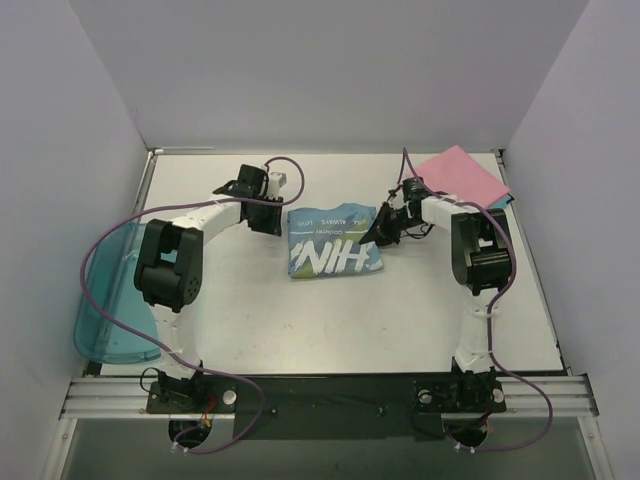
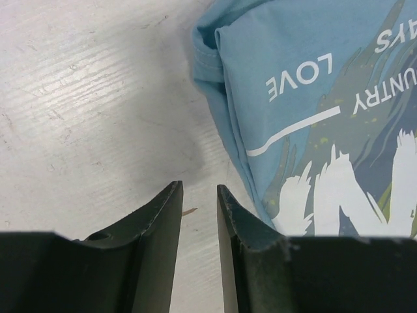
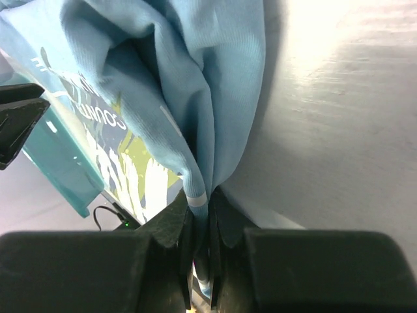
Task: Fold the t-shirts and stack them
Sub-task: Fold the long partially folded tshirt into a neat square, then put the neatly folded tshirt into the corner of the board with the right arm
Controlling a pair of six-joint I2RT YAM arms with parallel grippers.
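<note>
The light blue t-shirt [image 1: 335, 242] with white and yellow-green lettering lies folded on the table's middle. My right gripper [image 1: 385, 228] is at its right edge. In the right wrist view it [image 3: 201, 199] is shut on a bunched fold of the blue cloth [image 3: 195, 78], which is lifted off the table. My left gripper [image 1: 270, 215] sits just left of the shirt. In the left wrist view it [image 2: 199, 189] is open by a narrow gap, with only bare table between the fingers and the shirt [image 2: 313, 98] to its right. A pink folded t-shirt [image 1: 460, 175] lies at the back right, with a teal edge [image 1: 511, 199] under it.
A translucent teal plastic bin [image 1: 115, 295] hangs over the table's left edge beside the left arm. Grey walls close in the left, back and right sides. The arms' mounting rail [image 1: 330, 395] runs along the near edge.
</note>
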